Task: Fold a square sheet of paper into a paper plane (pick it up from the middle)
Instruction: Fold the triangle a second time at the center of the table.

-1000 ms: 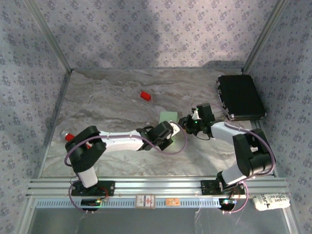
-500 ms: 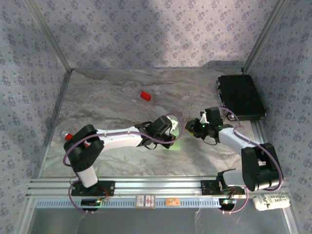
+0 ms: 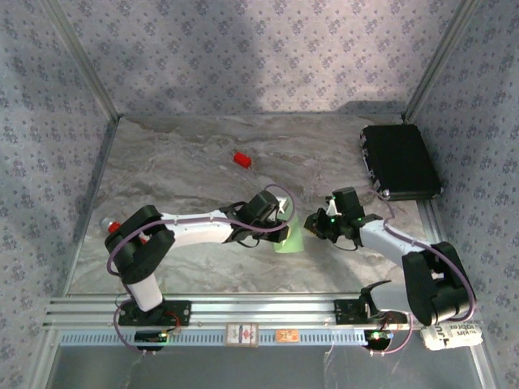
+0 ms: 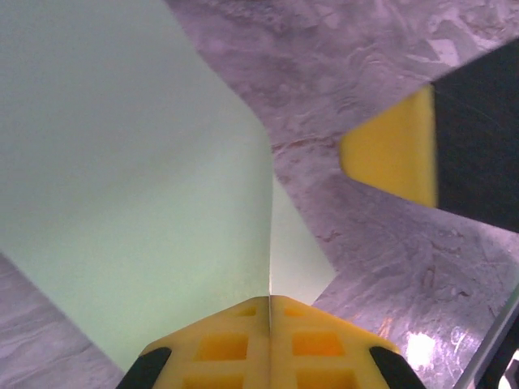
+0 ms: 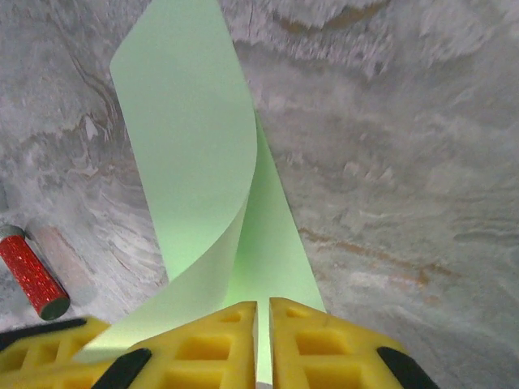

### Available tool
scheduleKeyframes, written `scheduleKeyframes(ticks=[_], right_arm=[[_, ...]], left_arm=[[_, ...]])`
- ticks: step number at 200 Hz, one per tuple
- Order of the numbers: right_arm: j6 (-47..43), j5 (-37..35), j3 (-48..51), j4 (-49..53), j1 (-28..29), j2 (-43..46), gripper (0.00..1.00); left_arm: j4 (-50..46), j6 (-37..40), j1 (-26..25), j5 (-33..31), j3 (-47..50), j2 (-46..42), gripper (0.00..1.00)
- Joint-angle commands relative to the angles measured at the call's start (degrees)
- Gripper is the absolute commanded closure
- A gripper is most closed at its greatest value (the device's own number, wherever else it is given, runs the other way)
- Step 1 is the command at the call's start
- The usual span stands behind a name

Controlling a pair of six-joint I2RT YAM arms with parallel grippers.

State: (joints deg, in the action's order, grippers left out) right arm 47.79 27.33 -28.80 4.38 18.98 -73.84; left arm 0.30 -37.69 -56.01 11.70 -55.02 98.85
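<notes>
Here, the square sheet of paper (image 3: 289, 237) is held mid-fold between the two arms, a little near and right of the table's middle.

We see the left gripper (image 3: 281, 221) clamped on the sheet, its yellow pads pressed flat together with the paper's doubled edge between them. We judge that this anchors the layers so the crease cannot slip. The sheet lifts off the table (image 3: 178, 170) in a curl, one flap arching over the other. The right gripper (image 3: 314, 226) stands just off it to the right, pads drawn to a narrow slit with green showing in the gap. They neither pinch the paper nor stand over it. That position, we judge, suits taking the free flap across.
</notes>
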Motion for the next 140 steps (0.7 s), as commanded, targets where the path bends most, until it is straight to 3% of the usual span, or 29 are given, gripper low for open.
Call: scheduleKeyframes(ticks=[1, 140], right_arm=[[2.66, -1.58, 1.67, -1.48, 1.58, 0.89, 0.9], [5.99, 1.71, 2.21, -9.81, 7.54, -5.3, 0.93]], left_arm=[[2.27, -1.32, 0.5, 2.07, 0.95, 0.29, 0.99], [3.61, -0.07, 2.02, 6.55, 1.55, 1.04, 0.89]])
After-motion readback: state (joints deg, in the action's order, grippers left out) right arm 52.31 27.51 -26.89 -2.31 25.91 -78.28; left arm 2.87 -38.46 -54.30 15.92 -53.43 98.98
